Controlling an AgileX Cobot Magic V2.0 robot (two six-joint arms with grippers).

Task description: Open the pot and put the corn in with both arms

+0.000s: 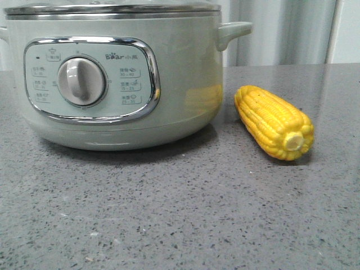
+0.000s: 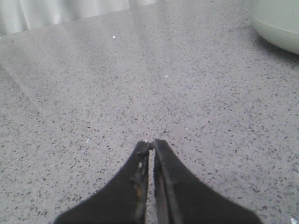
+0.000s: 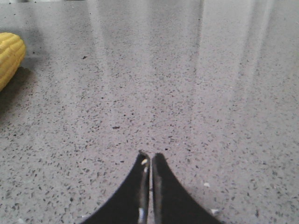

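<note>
Surface: a grey speckled stone countertop (image 1: 185, 214), with pale vertical curtain folds (image 1: 281, 31) behind it.
Pot: the pale grey-green pot (image 1: 112, 73) stands on the countertop with its lid on and the steel rim at the top edge of the front view; its chrome-framed control panel (image 1: 90, 79) with a beige dial (image 1: 81, 81) faces the camera.
Corn: the yellow corn (image 1: 274, 121) lies on the countertop just beside the pot, apart from it, pale stub end toward the camera.
Left gripper: the left gripper (image 2: 152, 142) has its dark jaws pressed together with only a hairline seam between them, holding nothing, bare countertop ahead of the tips; the pot's lower edge (image 2: 278, 23) sits well ahead of the jaws and off to one side.
Right gripper: the right gripper (image 3: 149, 155) likewise has its jaws pressed together and empty, over bare countertop; the corn (image 3: 9, 56) lies well ahead of the tips and far to one side, untouched.
</note>
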